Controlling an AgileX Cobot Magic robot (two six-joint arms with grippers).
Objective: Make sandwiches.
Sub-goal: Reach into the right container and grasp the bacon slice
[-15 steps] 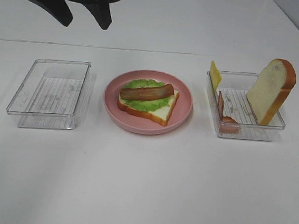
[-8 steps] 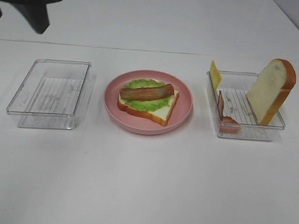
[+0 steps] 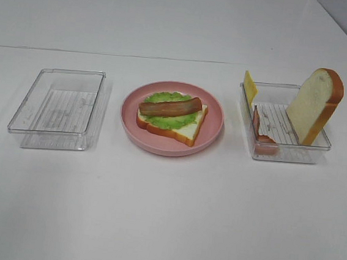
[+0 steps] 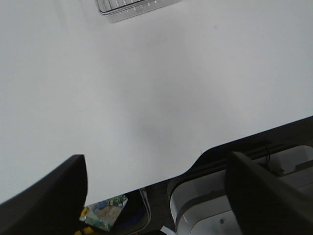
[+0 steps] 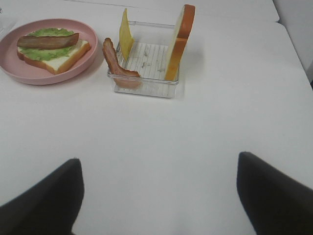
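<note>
plainly left claw (image 4: 156,196) and right claw (image 5: 159,196) gape empty, away from the sandwich (image 3: 171,117).

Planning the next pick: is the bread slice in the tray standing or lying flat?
Standing. The bread slice rests on edge in the tray, its top well above the rim.

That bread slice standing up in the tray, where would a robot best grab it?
Its upper crust end, from above. The bread slice stands nearly upright, leaning in the right tray, with its top above the rim, so pinching across the two flat faces looks easiest.
</note>
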